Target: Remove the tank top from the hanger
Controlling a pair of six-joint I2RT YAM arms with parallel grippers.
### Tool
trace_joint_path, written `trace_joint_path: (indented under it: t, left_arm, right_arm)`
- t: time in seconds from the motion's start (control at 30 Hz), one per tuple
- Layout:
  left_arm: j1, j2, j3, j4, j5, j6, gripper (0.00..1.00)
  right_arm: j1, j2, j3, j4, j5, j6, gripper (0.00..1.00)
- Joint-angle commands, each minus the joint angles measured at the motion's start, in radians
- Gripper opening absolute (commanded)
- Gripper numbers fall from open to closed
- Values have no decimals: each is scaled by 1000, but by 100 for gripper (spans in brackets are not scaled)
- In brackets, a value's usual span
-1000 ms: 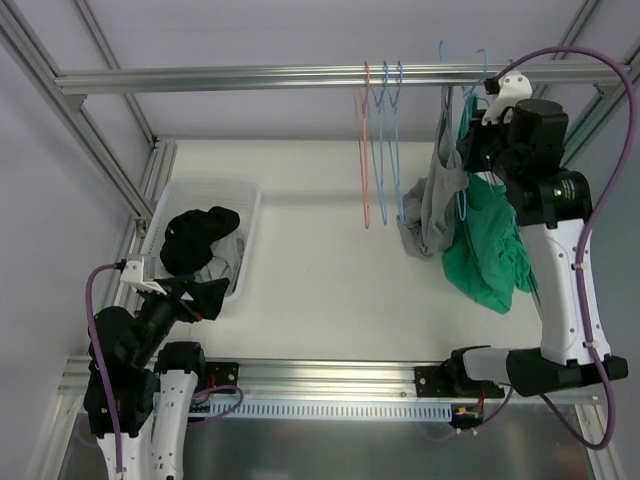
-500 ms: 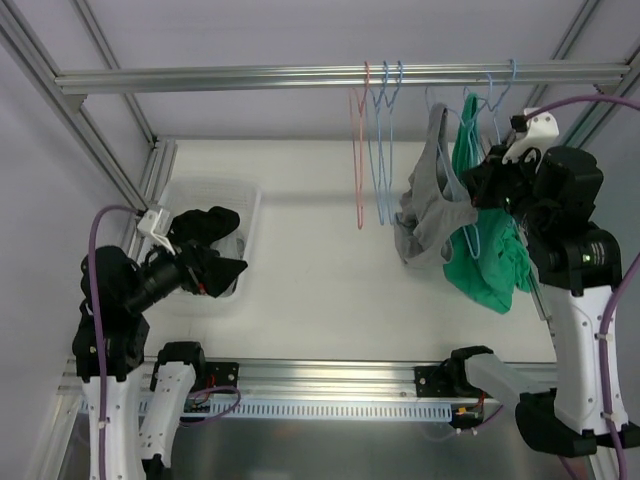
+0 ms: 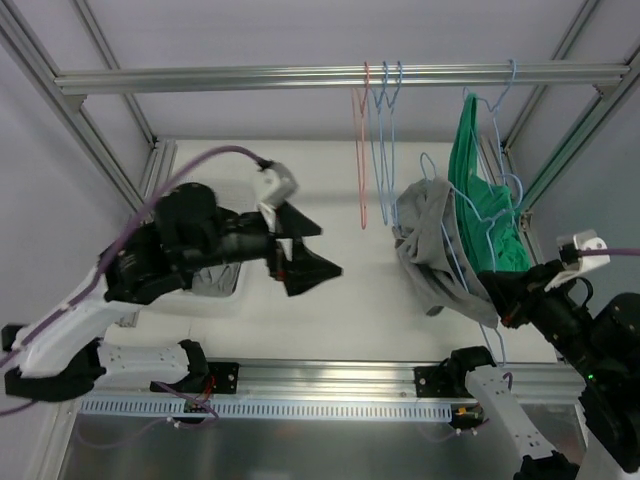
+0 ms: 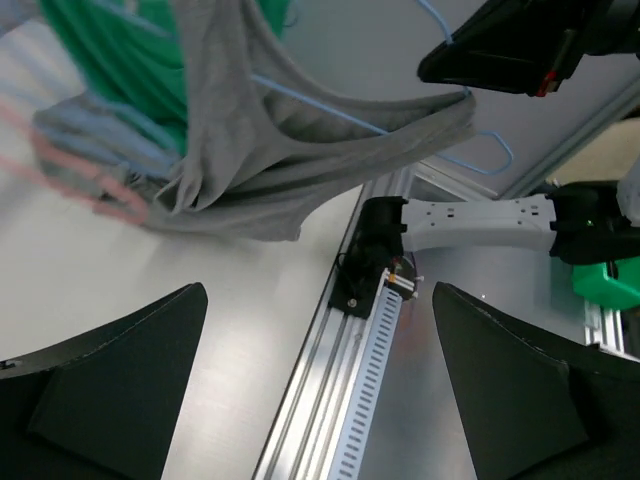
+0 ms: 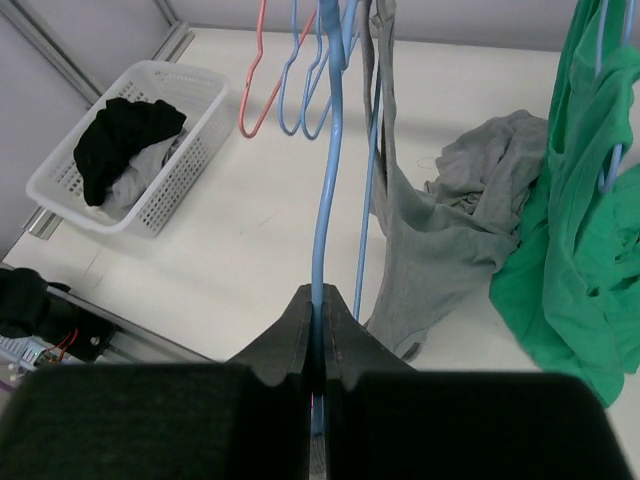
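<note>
The grey tank top (image 3: 428, 245) hangs bunched on a light blue hanger (image 3: 457, 262) that is off the rail and held high over the table's right side. My right gripper (image 3: 495, 298) is shut on that hanger's wire; in the right wrist view the blue hanger (image 5: 328, 180) runs up from the shut right gripper (image 5: 320, 300), and the tank top (image 5: 450, 220) drapes to its right. My left gripper (image 3: 330, 250) hovers wide open, left of the tank top and apart from it. Seen from the left wrist, the tank top (image 4: 270, 150) is stretched on the hanger (image 4: 340, 115) beyond the open left gripper (image 4: 320, 290).
A green garment (image 3: 480, 180) hangs on another blue hanger from the rail (image 3: 200, 78), right behind the tank top. Empty pink (image 3: 362, 150) and blue (image 3: 385, 150) hangers hang mid-rail. A white basket (image 5: 170, 185) holding dark clothes sits at the left.
My right arm has pulled the hanger with the tank top off the rail, toward the front. My left arm has risen and swung right over the table, gripper still open.
</note>
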Motion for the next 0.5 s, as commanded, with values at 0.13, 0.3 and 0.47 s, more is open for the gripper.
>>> trace_joint_path:
  t: [0.13,0.3,0.47]
  left_arm:
    - [-298,370,229,180,-453,185,99]
    - [-313,537,364,231,-417,181,95]
    - [-314,657,436,257,-425,168,88]
  right_arm:
    - [-2,-96,125,-231,-45,36,0]
    - [7,-131,229,-306,-46,62,0]
    - [33,-111,314,-352,-51,70,0]
